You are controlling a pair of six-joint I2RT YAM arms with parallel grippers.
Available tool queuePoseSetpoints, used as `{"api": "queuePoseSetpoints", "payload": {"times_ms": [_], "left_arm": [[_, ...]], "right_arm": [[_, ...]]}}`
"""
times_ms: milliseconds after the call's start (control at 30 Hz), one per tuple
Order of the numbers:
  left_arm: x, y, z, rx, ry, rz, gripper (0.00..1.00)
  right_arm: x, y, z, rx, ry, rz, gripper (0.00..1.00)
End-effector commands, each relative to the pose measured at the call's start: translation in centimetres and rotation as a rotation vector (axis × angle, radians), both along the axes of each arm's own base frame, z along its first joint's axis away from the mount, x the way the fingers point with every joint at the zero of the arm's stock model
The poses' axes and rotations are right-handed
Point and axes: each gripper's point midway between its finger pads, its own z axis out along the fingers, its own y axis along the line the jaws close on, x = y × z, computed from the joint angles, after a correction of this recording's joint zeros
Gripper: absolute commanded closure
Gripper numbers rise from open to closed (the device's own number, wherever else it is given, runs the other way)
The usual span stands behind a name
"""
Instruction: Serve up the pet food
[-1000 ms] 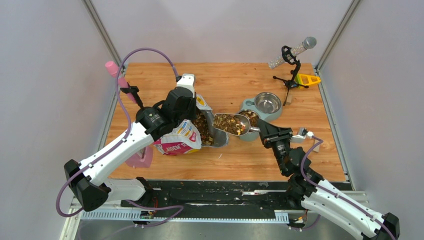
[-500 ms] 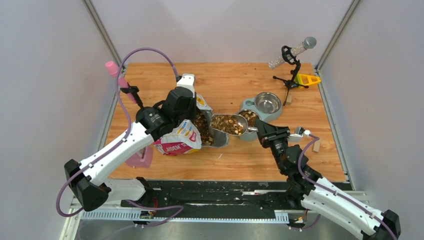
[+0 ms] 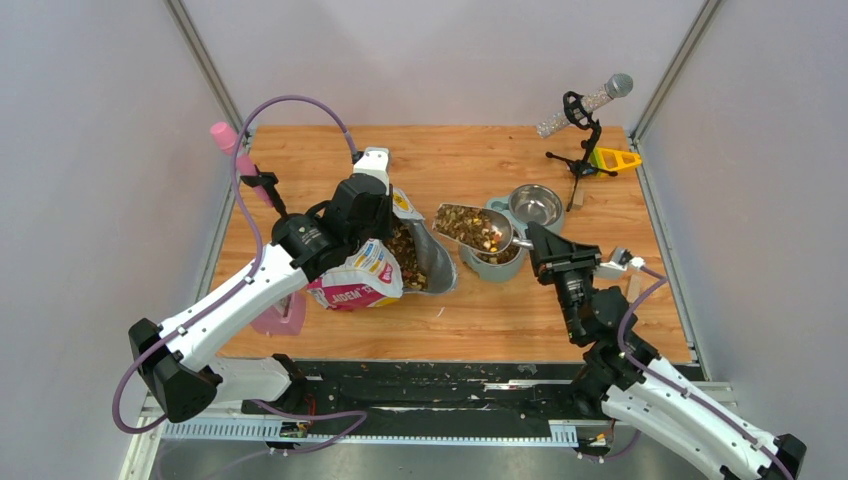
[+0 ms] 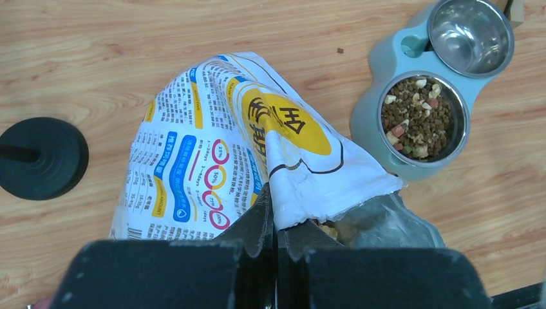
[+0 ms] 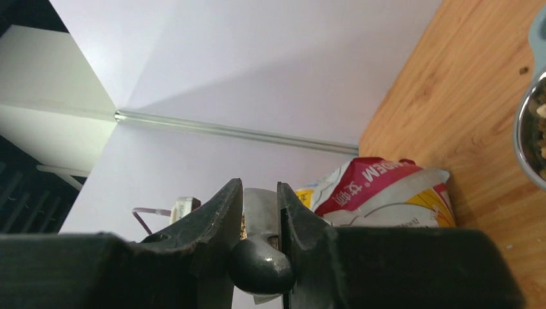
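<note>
My right gripper (image 3: 528, 243) is shut on the handle of a grey scoop (image 3: 476, 227) heaped with pet food (image 3: 470, 224); the handle (image 5: 260, 219) shows between its jaws. The scoop hangs over the near bowl of a grey-green double bowl stand (image 3: 481, 268), whose near bowl (image 4: 418, 118) holds kibble. The far steel bowl (image 3: 536, 205) is empty. My left gripper (image 4: 275, 222) is shut on the torn rim of the cartoon-cat bag (image 4: 212, 154), holding it open; more kibble (image 3: 405, 255) lies inside.
A pink stand (image 3: 280, 315) sits at the table's left edge and a pink tube (image 3: 226, 140) at the back left. A microphone on a black tripod (image 3: 580, 115) and a yellow piece (image 3: 614, 158) stand at the back right. Stray kibble lies near the bag.
My right gripper has lifted the loaded scoop higher and shifted it a little right and back, over the near bowl. The left arm and bag have not moved.
</note>
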Motion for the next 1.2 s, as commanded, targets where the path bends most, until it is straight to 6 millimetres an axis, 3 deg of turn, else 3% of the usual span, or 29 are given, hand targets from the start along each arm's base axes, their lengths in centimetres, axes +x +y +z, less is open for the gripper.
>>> {"api": "queuePoseSetpoints", "payload": {"times_ms": [0, 233, 500, 733, 1167], "left_arm": [[1.7, -0.8, 6.3, -0.167, -0.172, 0.045, 1.00], [1.5, -0.7, 6.5, -0.171, -0.174, 0.047, 1.00], [1.4, -0.4, 6.5, -0.169, -0.178, 0.049, 1.00], [1.5, -0.5, 6.2, -0.160, -0.176, 0.049, 1.00], [1.8, -0.4, 5.8, -0.140, -0.175, 0.059, 1.00]], "right_arm": [[0.0, -3.3, 4.5, 0.085, -0.059, -0.124, 1.00], [2.5, -5.7, 4.2, 0.017, 0.007, -0.286, 1.00], [5.8, -9.3, 1.3, 0.017, 0.071, -0.435, 1.00], [7.2, -12.7, -0.3, -0.034, 0.105, -0.552, 1.00], [8.9, -18.1, -5.8, -0.105, 0.239, -0.717, 1.00]]}}
